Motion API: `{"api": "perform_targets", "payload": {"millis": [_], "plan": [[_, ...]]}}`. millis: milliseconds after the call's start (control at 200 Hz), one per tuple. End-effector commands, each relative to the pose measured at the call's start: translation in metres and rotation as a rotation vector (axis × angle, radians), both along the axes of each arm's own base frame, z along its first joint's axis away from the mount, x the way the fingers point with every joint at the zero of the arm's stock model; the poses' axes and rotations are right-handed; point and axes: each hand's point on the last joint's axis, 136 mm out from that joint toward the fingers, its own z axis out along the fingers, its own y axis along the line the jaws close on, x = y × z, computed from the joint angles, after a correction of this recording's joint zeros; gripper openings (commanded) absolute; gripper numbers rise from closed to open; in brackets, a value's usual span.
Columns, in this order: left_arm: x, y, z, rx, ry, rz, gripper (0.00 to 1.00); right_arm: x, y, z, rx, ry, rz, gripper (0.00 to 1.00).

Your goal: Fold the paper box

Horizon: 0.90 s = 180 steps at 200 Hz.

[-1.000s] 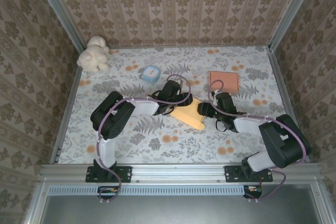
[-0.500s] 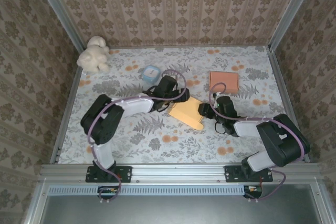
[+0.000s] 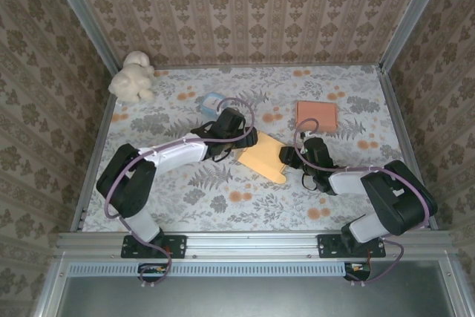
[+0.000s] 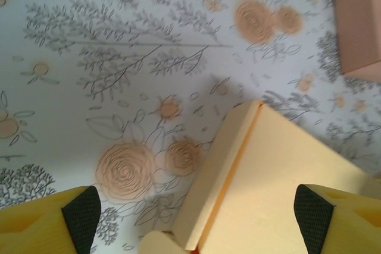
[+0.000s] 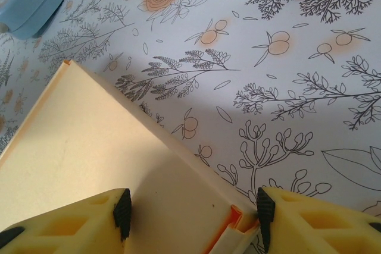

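The yellow paper box (image 3: 264, 156) stands partly folded on the floral table, mid-centre. My left gripper (image 3: 241, 139) hovers over its left end. In the left wrist view the gripper (image 4: 196, 213) stands wide open, and the box (image 4: 286, 171) with its folded side flap runs between and beneath the fingertips. My right gripper (image 3: 288, 156) is at the box's right end. Seen from the right wrist, the gripper (image 5: 193, 213) is open astride the box (image 5: 89, 141): the right pad (image 5: 262, 209) sits against its edge, where an orange inner fold shows, and the left pad is over its face.
A small blue container (image 3: 212, 102) stands behind the left gripper. A flat salmon-coloured box (image 3: 317, 114) lies at the back right. A cream plush toy (image 3: 132, 76) sits in the back left corner. Patterned walls close in the table.
The left gripper has opened wide and drawn back left off the box. The box has slid slightly left. The right gripper's jaws have narrowed a little at the box's right end.
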Motion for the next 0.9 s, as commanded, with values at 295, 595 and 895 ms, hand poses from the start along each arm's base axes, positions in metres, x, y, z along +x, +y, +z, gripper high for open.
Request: {"api": "perform_targets", "payload": {"millis": [295,595,895], "plan": [[-0.019,-0.012,-0.042,-0.035,0.234,0.071,0.92,-0.022,-0.011,-0.032,-0.081,0.123,-0.01,0.58],[-0.036,-0.036,-0.051,-0.021,0.293,0.062,0.89,-0.023,-0.012,-0.037,-0.085,0.127,-0.014,0.59],[-0.049,-0.007,-0.046,0.123,0.288,0.191,0.91,-0.023,-0.013,-0.036,-0.078,0.122,-0.021,0.59]]}}
